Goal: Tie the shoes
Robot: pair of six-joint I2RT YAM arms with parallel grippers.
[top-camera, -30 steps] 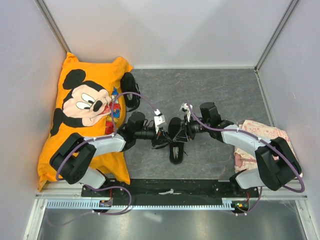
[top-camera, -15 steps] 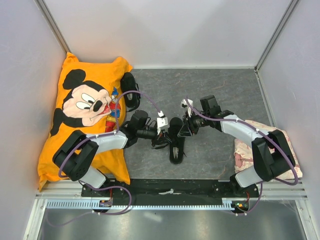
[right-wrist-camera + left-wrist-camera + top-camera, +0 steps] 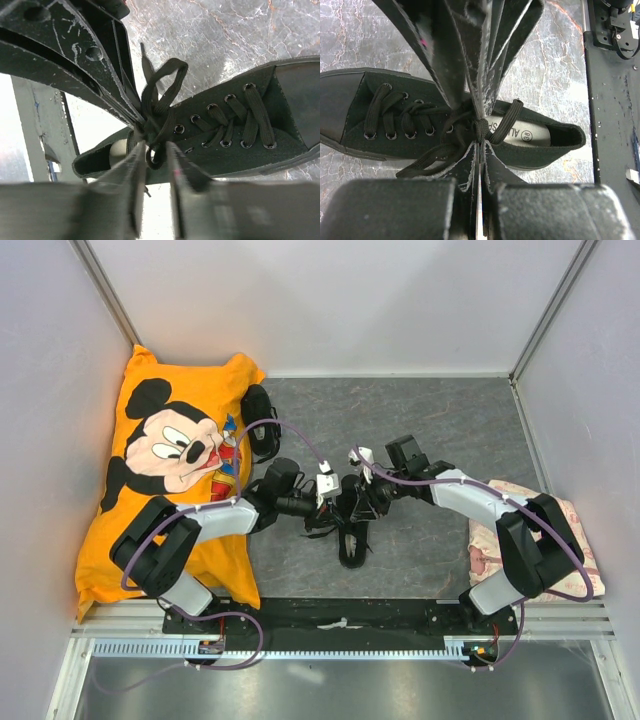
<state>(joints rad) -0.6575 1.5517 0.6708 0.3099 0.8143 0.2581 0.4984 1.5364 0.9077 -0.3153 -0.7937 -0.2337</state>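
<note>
A black shoe (image 3: 352, 545) lies on the grey mat between the arms, toe toward the far side. It also shows in the left wrist view (image 3: 380, 115) and the right wrist view (image 3: 240, 135). My left gripper (image 3: 333, 505) is shut on a lace at the knot (image 3: 480, 131), above the pale insole label (image 3: 520, 132). My right gripper (image 3: 360, 502) faces it from the right. Its jaws (image 3: 156, 147) stand slightly apart with a small lace loop (image 3: 156, 156) between them. A larger lace loop (image 3: 167, 80) stands above. A second black shoe (image 3: 262, 420) lies by the pillow.
An orange Mickey Mouse pillow (image 3: 170, 460) fills the left side. A pink patterned cloth (image 3: 525, 505) lies at the right under the right arm. The black base plate (image 3: 340, 615) runs along the near edge. White walls enclose the mat.
My right gripper drew back a little, then moved left onto the lace knot. My left gripper stayed shut at the knot and shifted slightly right.
</note>
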